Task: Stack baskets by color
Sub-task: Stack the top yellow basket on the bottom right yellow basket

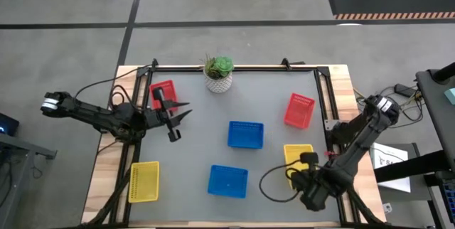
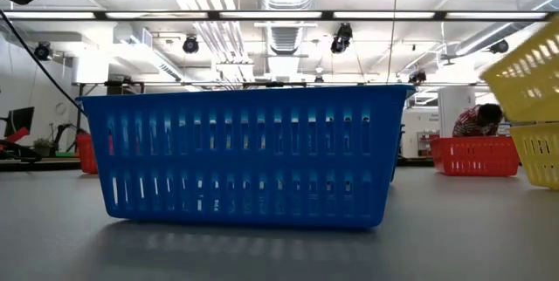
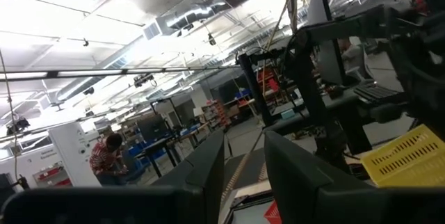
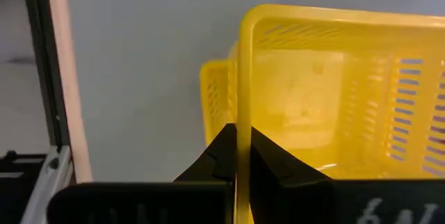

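Right gripper (image 4: 236, 156) clamps a yellow basket's (image 4: 334, 85) rim, tilted above another yellow basket (image 4: 217, 88).
Near-right hold suits nesting; left gripper (image 1: 176, 114), fingers apart, waits beside far-left red basket (image 1: 162, 90).

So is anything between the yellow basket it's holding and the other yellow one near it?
Nothing visible. The right fingers pinch the tilted yellow basket by its rim, and it hangs just above the lower yellow basket with only air between.

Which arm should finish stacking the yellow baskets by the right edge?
Right. The right gripper is shut on the rim of a tilted yellow plastic mesh basket, directly over a second yellow mesh basket. The left gripper hovers across the table, holding nothing, beside a red mesh basket.
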Robot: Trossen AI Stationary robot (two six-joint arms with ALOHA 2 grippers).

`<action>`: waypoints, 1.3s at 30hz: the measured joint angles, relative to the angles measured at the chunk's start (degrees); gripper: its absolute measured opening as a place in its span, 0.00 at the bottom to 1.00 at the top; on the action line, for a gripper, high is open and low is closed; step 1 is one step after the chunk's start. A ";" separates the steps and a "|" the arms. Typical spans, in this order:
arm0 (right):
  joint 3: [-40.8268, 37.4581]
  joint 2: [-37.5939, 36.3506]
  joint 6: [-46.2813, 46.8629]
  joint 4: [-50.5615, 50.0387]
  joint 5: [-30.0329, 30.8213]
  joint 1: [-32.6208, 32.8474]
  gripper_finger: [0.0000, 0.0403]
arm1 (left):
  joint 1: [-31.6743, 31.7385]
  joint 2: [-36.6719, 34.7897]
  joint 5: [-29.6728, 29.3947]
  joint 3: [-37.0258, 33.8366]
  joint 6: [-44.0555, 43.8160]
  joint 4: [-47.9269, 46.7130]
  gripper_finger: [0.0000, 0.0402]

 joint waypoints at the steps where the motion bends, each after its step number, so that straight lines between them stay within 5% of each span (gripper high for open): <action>1: 0.00 0.58 0.68 -0.10 0.00 0.70 0.02 | -0.01 0.00 0.02 0.00 -0.01 0.25 0.22; 26: 0.00 9.07 1.12 -3.39 0.11 2.64 0.03 | -0.01 0.07 0.02 0.00 -0.23 0.33 0.22; 39: 0.42 5.78 6.59 -3.85 2.14 2.60 0.29 | -0.01 0.07 0.02 0.00 -0.25 0.30 0.22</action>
